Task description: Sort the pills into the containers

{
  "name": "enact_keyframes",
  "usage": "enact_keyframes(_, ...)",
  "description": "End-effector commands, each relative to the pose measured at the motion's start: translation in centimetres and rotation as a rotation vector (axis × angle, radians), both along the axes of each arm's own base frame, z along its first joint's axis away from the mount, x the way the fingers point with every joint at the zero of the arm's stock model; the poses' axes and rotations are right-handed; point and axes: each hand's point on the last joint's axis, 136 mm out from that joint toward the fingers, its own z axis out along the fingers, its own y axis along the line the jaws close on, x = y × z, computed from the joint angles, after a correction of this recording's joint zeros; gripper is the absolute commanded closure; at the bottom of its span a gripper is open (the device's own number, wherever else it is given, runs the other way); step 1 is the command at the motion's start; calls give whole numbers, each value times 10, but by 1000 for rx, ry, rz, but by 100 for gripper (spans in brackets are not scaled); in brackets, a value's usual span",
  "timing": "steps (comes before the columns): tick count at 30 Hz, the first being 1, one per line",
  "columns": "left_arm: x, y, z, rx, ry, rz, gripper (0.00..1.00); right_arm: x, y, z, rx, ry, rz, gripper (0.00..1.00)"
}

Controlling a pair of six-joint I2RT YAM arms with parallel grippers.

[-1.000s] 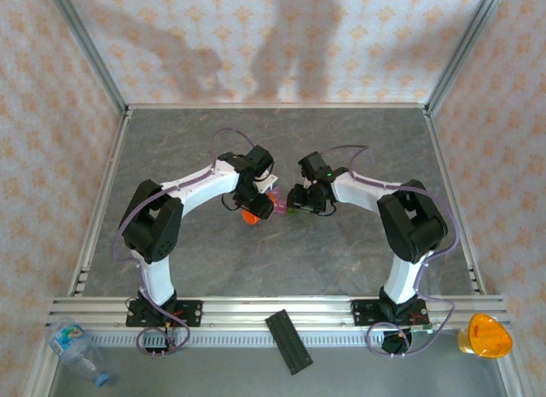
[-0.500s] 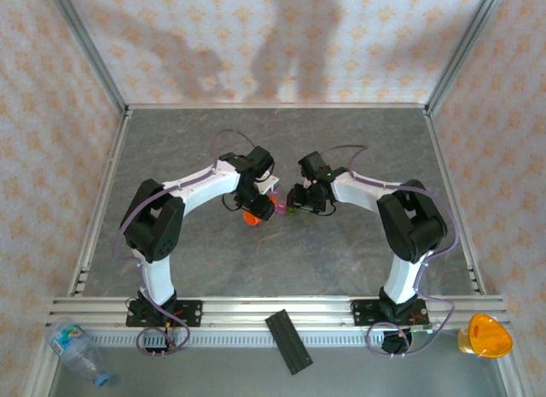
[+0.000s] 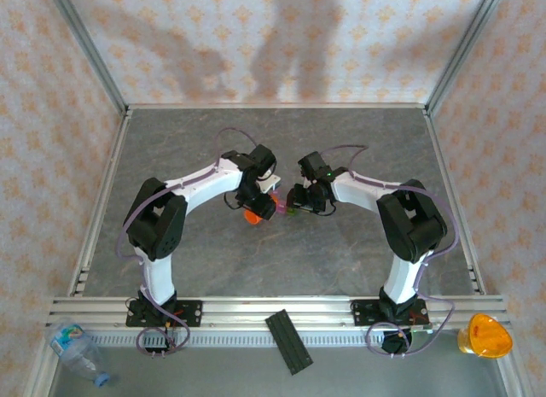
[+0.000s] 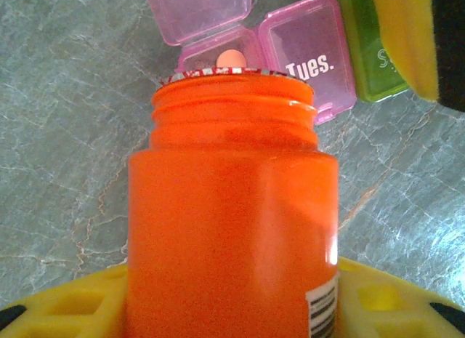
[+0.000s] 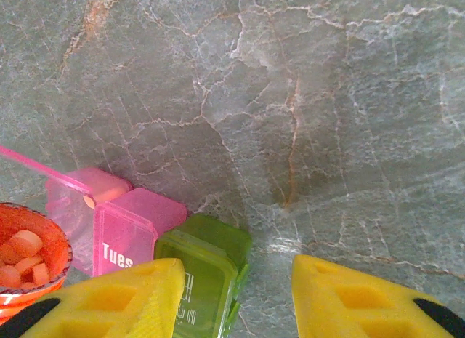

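Arm bent inward, left pincer (image 3: 253,209) clamps tilted orange bottle (image 4: 232,229) above pink containers (image 4: 309,62), its wrist view revealing one pill (image 4: 231,58); right pincer (image 5: 236,280), narrowly parted, hangs over green container (image 5: 211,254).

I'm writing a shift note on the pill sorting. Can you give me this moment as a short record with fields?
left pincer: shut on the uncapped orange bottle, its mouth by the boxes
bottle contents: several pills at the mouth
open pink box: lid up, one pill inside
Tues. box: pink, lid shut
green box: joined next to the Tues. box
right pincer: fingers apart at the green box; grip unclear
surface: grey marbled table
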Motion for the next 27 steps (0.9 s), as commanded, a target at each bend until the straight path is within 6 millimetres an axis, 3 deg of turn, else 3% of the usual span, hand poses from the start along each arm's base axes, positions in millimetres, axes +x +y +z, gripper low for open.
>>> enact_keyframes(1, -3, 4, -1, 53, 19, -24, 100, -18, -18, -31, -119, 82, -2, 56)
enact_keyframes(27, -4, 0, 5, 76, 37, -56, 100, -18, -18, -31, -119, 84, -1, 56)
